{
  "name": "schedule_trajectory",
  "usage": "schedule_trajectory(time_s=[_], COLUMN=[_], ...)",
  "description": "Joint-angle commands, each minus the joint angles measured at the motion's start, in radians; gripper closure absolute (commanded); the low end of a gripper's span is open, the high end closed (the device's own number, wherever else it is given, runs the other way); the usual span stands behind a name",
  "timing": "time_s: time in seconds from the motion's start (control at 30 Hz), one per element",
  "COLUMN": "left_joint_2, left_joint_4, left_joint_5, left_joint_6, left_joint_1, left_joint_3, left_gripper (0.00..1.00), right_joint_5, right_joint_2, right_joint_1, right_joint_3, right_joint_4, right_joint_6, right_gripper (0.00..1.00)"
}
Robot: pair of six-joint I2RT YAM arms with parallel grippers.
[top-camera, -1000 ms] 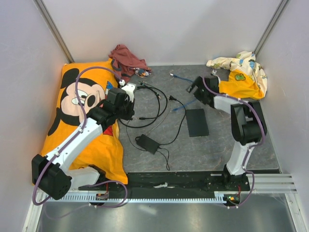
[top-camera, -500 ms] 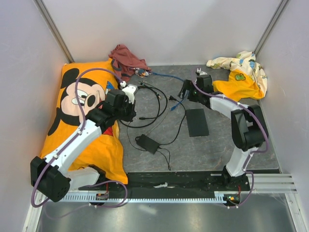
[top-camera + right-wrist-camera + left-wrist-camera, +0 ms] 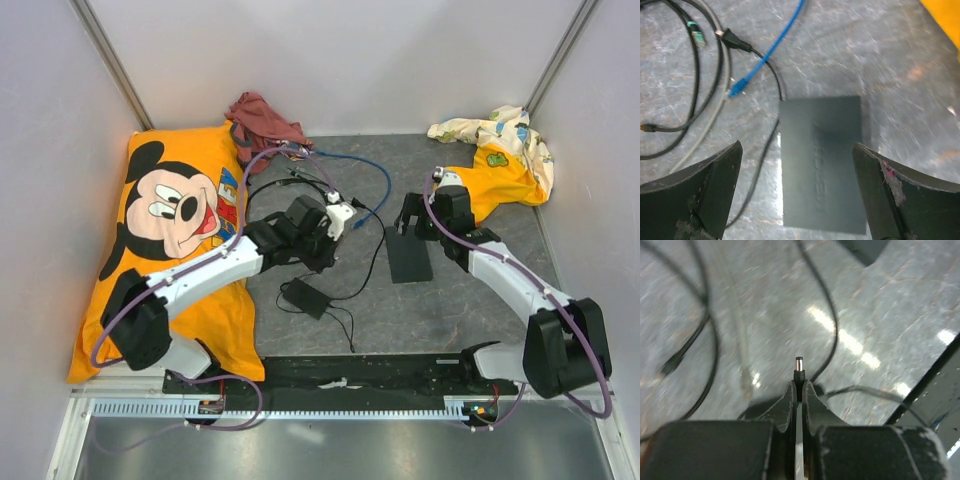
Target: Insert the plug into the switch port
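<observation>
**PLUG AND SWITCH BOX: POSITION**

The left fingers (image 3: 785, 407) are clenched on the small dark cylindrical plug (image 3: 799, 368), and its tip projects just past their ends. In the top view the plug is held left of the thin, flat, matte-black rectangular switch box (image 3: 408, 253), apart from it, over the grey worktop (image 3: 460, 310). The right fingers (image 3: 715, 190) are spread wide above the box, one at each side, grasping nothing. The box lies flat. Its port cannot be made out.
</observation>
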Motion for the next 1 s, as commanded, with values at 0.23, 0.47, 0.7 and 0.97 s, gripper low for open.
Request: schedule_trajectory(time_s=[0.23,0.47,0.7,0.97], left_joint_2=[0.3,0.378,0.49,0.581], left_joint_4=[0.39,0.549,0.507,0.415], left_joint_5=[0.181,0.17,0.175,0.134], left_joint_6=[0.104,0.148,0.157,0.201], left_joint_1=[-0.06,-0.106,-0.151,-0.169], left_joint_3=[0.053,0.042,0.136,0.237], left_gripper=[0.98,0.99,0.98,0.98], right_joint_5=[0.065,-0.122,-0.188,-0.222], right_joint_2=[-0.153,-0.059,0.056,0.099], right_joint_1=[-0.108,-0.239,-0.257,-0.257], right_joint_3=[-0.189,-0.223,-0.22,-0.225], right_joint_4=[0.099,0.176,0.226,0.253], right_joint_6=[0.173,0.22,0.238,0.24], right_gripper=[0.02,0.02,0.02,0.02])
